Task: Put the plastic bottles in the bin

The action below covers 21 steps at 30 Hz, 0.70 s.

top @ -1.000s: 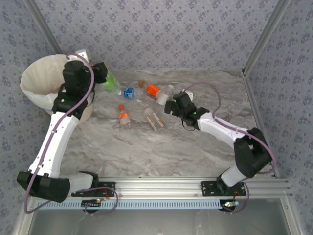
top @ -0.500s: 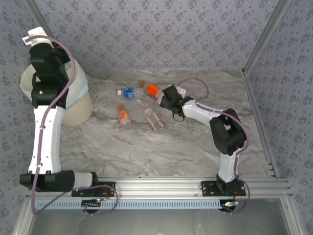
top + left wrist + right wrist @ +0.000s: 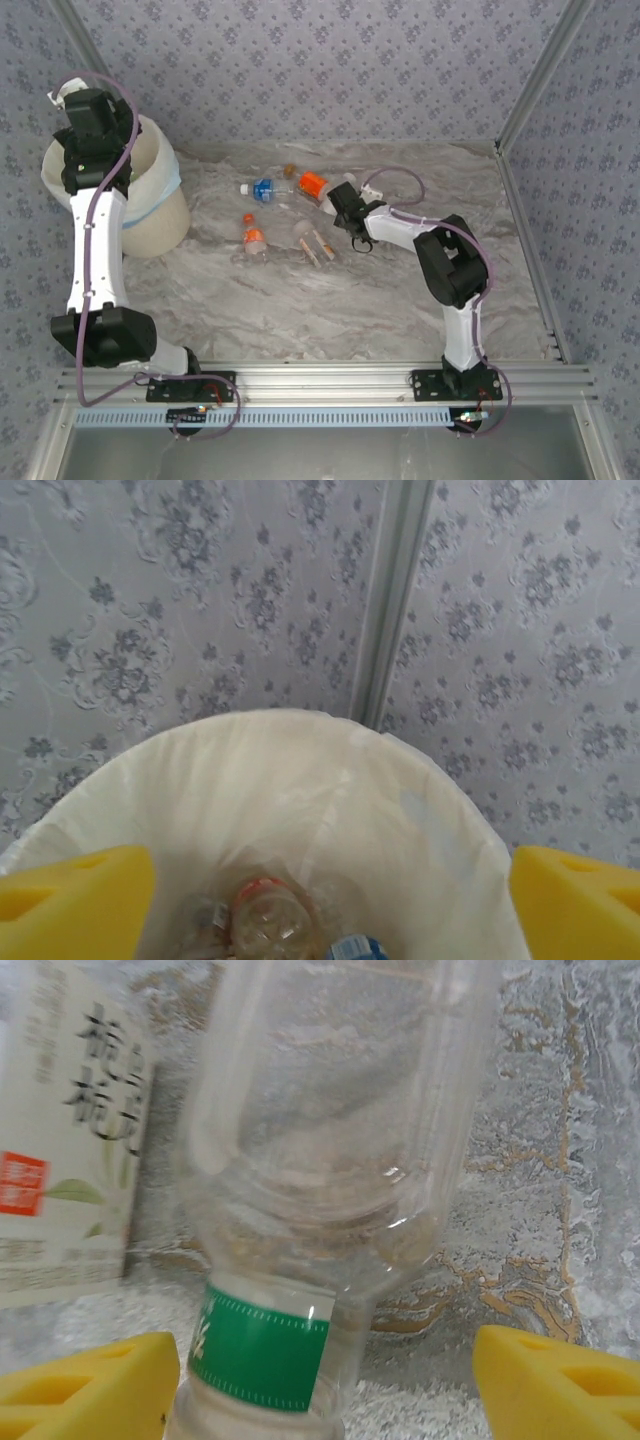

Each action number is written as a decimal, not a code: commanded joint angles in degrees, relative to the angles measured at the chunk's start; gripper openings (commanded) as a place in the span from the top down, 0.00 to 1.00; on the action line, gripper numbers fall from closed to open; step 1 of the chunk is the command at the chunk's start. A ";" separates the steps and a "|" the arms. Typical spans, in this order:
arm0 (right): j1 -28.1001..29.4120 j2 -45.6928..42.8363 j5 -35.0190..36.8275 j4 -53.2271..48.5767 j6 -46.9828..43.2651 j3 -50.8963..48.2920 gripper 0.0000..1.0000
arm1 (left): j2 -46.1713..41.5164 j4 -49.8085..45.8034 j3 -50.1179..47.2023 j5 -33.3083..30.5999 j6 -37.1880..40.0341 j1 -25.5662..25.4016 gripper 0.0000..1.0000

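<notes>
**Bottles (image 3: 265,920) in the bin (image 3: 300,780), several more on the desk (image 3: 330,300)**

Left pincer (image 3: 325,895) hangs over the bin, spread wide, holding nothing. Right pincer (image 3: 325,1380) straddles a green-labelled bottle (image 3: 330,1160) lying on the desk, fingers apart on either side.

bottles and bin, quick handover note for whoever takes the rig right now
Left end effector: open, empty, above the bin.
Right end effector: open, fingers either side of a clear green-labelled bottle lying on the table, not gripped yet.
Done: some bottles lie in the bin.
To do: the green-labelled one plus several more on the table, among them a blue-labelled bottle and an orange-labelled bottle.
</notes>
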 commanded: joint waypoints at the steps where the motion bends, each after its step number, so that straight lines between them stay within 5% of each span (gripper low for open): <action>1: -0.71 1.86 1.47 0.34 1.15 1.49 0.23 | -0.46 -1.56 -0.17 4.57 -3.42 -0.15 0.01; 21: -2.01 -1.17 -2.36 8.94 -9.27 -3.68 0.54 | -4.71 1.24 -4.22 32.37 -13.47 -0.86 0.01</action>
